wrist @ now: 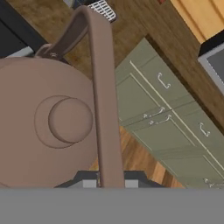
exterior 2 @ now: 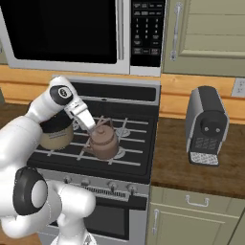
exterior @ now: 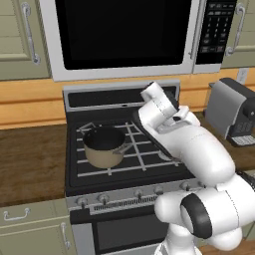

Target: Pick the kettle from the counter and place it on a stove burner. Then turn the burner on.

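Observation:
The copper-brown kettle [exterior 2: 104,142] is over the stove's front right burner [exterior 2: 119,152], its handle arching up into my gripper [exterior 2: 92,126]. The gripper is shut on that handle. I cannot tell whether the kettle's base touches the grate. In the hand view the knobbed lid [wrist: 70,120] is at the left, and the handle [wrist: 103,109] runs down between my fingertips [wrist: 89,183]. My arm hides the kettle in the left base view. The dark wood counter [exterior 2: 191,165] lies right of the stove.
A tan pot [exterior: 103,147] with two short handles sits on the stove's left side. A row of knobs [exterior 2: 112,185] lines the stove front. A grey coffee machine [exterior 2: 206,125] stands on the right counter. A microwave [exterior: 124,35] hangs above.

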